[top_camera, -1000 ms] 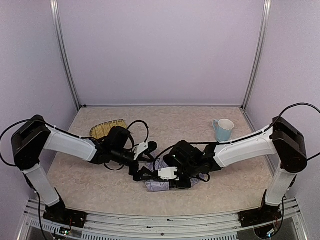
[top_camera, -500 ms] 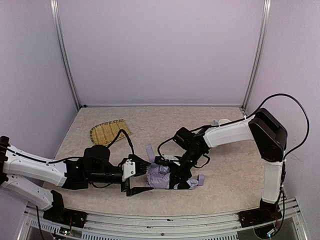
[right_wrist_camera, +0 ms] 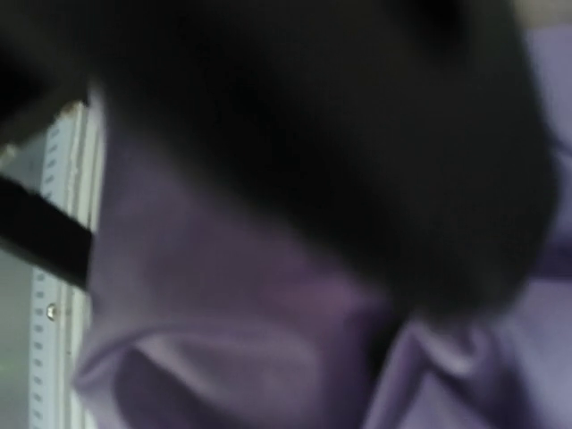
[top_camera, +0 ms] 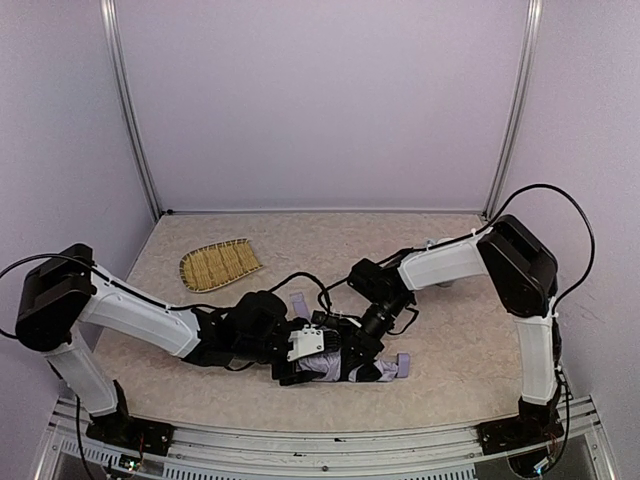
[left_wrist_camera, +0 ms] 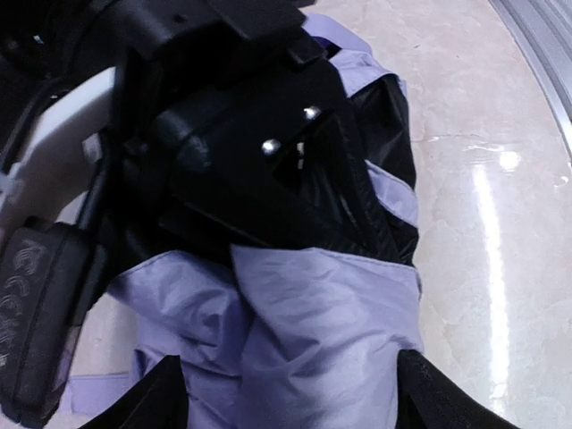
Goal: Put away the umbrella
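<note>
The umbrella [top_camera: 345, 368] lies folded on the desk [top_camera: 450, 320] at lower centre of the top view, its lavender handle [top_camera: 402, 361] pointing right. At its left end we see the left claw [left_wrist_camera: 295, 404] spread wide, one finger on each side of the bunched canopy. The right claw [top_camera: 362, 345] bears down on the bundle from above; we cannot tell whether it grips, as its own view is a blur. A woven tray [top_camera: 220, 264] sits well apart, upper left.

Left arm [top_camera: 140, 315] and right arm [top_camera: 445, 265] crowd the umbrella [top_camera: 345, 368], blocking the tabletop's [top_camera: 330, 240] near centre. Woven tray [top_camera: 220, 264] obstructs far left; rear strip passable.
</note>
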`<action>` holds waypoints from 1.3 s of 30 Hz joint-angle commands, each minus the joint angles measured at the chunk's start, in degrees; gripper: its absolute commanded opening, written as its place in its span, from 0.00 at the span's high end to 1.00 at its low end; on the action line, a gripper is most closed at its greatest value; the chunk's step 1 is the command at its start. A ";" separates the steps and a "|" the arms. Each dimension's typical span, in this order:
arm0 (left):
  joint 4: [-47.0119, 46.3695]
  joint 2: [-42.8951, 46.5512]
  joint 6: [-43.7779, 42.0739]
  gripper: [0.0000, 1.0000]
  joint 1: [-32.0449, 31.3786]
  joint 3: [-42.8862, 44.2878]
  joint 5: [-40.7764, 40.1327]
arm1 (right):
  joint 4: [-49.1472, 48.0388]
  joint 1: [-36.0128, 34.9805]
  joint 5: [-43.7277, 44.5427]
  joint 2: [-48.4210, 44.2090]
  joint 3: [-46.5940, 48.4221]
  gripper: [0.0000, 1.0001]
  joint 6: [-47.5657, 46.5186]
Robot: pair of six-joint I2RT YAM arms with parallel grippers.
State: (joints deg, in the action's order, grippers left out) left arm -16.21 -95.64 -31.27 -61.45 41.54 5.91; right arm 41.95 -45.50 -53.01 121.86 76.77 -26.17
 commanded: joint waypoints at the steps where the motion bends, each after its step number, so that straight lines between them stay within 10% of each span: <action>1: 3.92 -4.84 4.15 0.31 1.56 3.23 7.88 | 2.24 1.41 10.96 7.18 -2.47 0.79 0.19; 21: 25.65 -23.60 18.65 0.75 11.65 14.39 32.63 | -15.92 3.66 15.29 -11.23 -14.29 0.42 7.97; 33: 29.09 -27.69 18.75 0.79 14.84 16.52 38.23 | -30.03 2.41 32.19 -35.39 -28.50 0.36 9.16; 39: 30.14 -29.26 19.35 0.80 16.34 17.66 40.85 | -37.63 -10.24 46.41 -40.49 -35.10 0.31 -0.68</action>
State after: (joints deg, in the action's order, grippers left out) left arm -1.45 -118.56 -13.96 -46.78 62.48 53.45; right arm 11.64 -47.59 -19.09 82.59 45.12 -18.92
